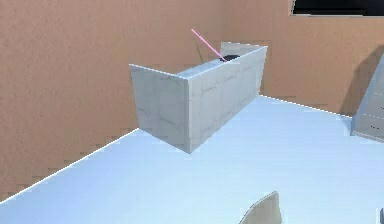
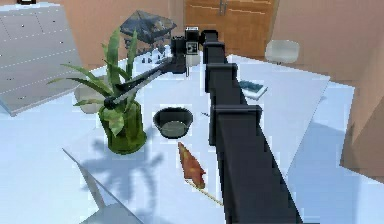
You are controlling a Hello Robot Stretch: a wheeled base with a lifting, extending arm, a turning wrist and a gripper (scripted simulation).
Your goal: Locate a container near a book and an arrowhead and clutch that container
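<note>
I judge this the reaching step: my pincer (image 2: 122,96) lies against the potted plant (image 2: 121,128), so I cannot tell its grip or load, and the dark bowl (image 2: 172,122) sits on the desk (image 2: 288,118) short of its tips, beside the arrowhead (image 2: 192,165), so I should retract and realign.

Tbl (image 2: 40,150) w/ plant (image 2: 122,128), bowl (image 2: 172,122), arrowhead (image 2: 192,165), book (image 2: 256,89)

Black stepped square arm (image 2: 236,125); white marker squares (image 2: 190,46); dark claw (image 2: 118,97), fingers (image 2: 150,78) thin, possibly grey.
</note>
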